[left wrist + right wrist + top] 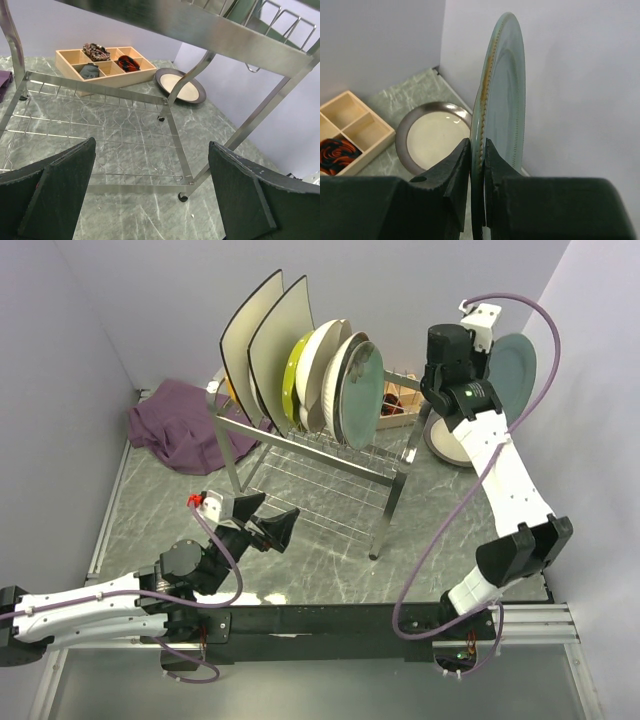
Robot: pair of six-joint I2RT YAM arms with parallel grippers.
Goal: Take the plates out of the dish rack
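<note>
Right up close, the right gripper [477,165] has its two black fingers [455,167] pinched together on the lower rim of a round teal-grey glazed plate [507,100]. The plate stands upright, on edge, held in the air. From above, that plate [515,365] hangs at about 2 o'clock from the silver metal wire-and-tube dish rack [330,455], well apart from it and close to the right wall.

Directly below it lies a round cream plate with a dark brown rim [432,137], flat on the grey-green marbled table [330,560].

In the rack, at least seven plates stand on edge in a row: two large cream square plates [250,335] at the 10 o'clock end, then a yellow-green round one [292,380], a cream round one [325,365], a pale ribbed one, a dark-rimmed one and a mint-green one [362,395] at the front.

Behind the rack, at 1 o'clock, sits a pale wooden compartment box [65,62], just beside the brown-rimmed plate.

At 7 o'clock from the rack, the left gripper [262,520] hovers low with its jaws spread wide apart and nothing between them, facing the rack's lower wire shelf [100,125].

A crumpled purple cloth [175,425] lies at 9 o'clock, by the left wall.
</note>
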